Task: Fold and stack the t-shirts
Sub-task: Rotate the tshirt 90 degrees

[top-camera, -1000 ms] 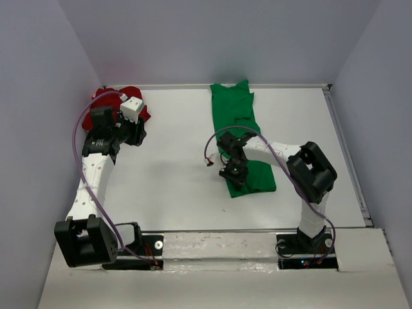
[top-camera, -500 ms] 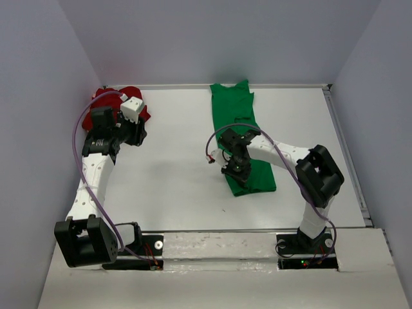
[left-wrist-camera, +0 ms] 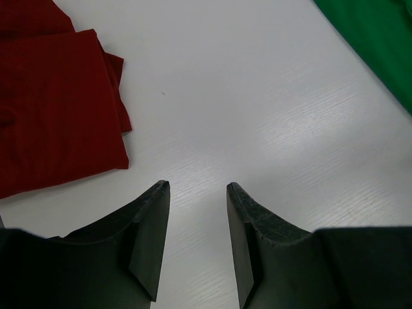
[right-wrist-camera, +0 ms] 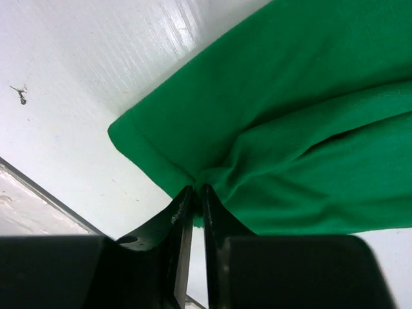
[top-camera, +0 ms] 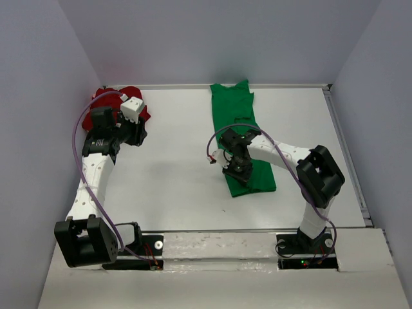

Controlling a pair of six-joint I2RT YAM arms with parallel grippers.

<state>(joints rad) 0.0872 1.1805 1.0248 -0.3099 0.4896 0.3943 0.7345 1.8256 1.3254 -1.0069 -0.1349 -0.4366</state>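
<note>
The green t-shirt (top-camera: 241,132) lies as a long folded strip from the back wall toward the table's middle. My right gripper (top-camera: 237,168) is shut on its near left edge, pinching a fold of green cloth (right-wrist-camera: 270,129) between the jaws; the gripper (right-wrist-camera: 198,190) shows the cloth bunching at its tips. The red t-shirt (top-camera: 106,98) sits folded in the back left corner, partly hidden by my left arm. My left gripper (top-camera: 138,132) is open and empty just right of it, over bare table (left-wrist-camera: 197,187), with the red cloth (left-wrist-camera: 51,109) to its left.
The white table (top-camera: 174,174) is walled at the back and both sides. A metal rail (top-camera: 347,154) runs along the right edge. A strip of the green shirt shows at the top right of the left wrist view (left-wrist-camera: 380,38).
My right gripper has drawn the green shirt's near left edge slightly up and toward the back. The left arm has not moved.
</note>
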